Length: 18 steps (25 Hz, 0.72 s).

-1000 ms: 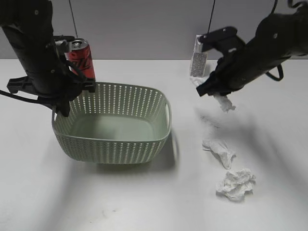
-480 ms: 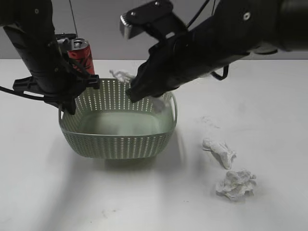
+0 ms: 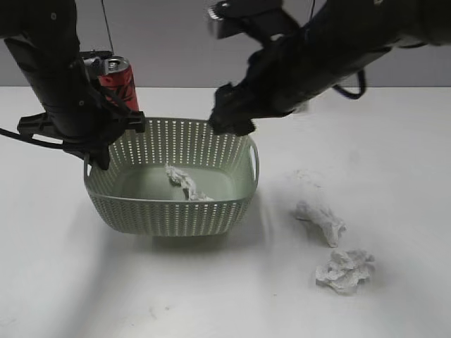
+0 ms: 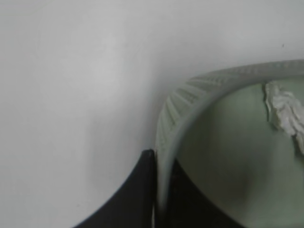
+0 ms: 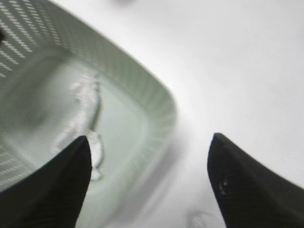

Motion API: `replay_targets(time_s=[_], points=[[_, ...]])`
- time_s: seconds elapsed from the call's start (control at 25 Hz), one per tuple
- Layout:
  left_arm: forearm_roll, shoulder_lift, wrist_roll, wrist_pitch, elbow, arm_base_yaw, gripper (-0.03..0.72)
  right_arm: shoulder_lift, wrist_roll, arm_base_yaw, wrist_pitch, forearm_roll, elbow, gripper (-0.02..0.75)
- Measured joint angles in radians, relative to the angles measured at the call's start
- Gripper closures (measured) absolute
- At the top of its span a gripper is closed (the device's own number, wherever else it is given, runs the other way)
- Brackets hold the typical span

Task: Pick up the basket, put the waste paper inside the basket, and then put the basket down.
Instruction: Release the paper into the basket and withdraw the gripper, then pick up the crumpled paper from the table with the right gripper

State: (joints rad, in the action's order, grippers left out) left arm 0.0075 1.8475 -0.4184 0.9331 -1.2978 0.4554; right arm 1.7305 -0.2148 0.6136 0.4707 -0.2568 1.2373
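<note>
The pale green basket hangs a little above the table. My left gripper is shut on its left rim. One white paper wad lies inside the basket, also seen in the left wrist view and the right wrist view. My right gripper is open and empty above the basket's back right corner. Two more paper wads lie on the table to the right, one nearer the basket and one nearer the front.
A red soda can stands behind the basket's left end, close to my left arm. White tabletop stretches to the right and front.
My right gripper let go of a paper wad, which now lies in the basket. The right arm has risen and drawn back to the right. The basket stays held.
</note>
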Motion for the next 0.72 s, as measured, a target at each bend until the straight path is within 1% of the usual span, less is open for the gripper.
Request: replay_targets(time_s=[0.16,0.28,0.4,0.6,0.68,0.72], points=[[0.001,0.000,0.002,0.000,0.000,0.000,0.689,-0.043,0.055,-0.143,0.035,0.054,-0.109,0.171],[0.001,0.000,0.002,0.000,0.000,0.000,0.689,-0.035,0.060,-0.198,-0.004,0.077,-0.247,0.174],[0.001,0.000,0.003,0.000,0.000,0.000,0.689,-0.001,0.062,-0.204,-0.073,0.085,-0.358,0.174],[0.001,0.000,0.004,-0.001,0.000,0.000,0.689,0.076,0.062,-0.204,-0.132,0.088,-0.392,0.178],[0.001,0.000,0.004,-0.001,0.000,0.000,0.689,0.096,0.062,-0.204,-0.150,0.090,-0.392,0.203],[0.001,0.000,0.004,-0.001,0.000,0.000,0.689,0.099,0.062,-0.204,-0.156,0.090,-0.392,0.234]])
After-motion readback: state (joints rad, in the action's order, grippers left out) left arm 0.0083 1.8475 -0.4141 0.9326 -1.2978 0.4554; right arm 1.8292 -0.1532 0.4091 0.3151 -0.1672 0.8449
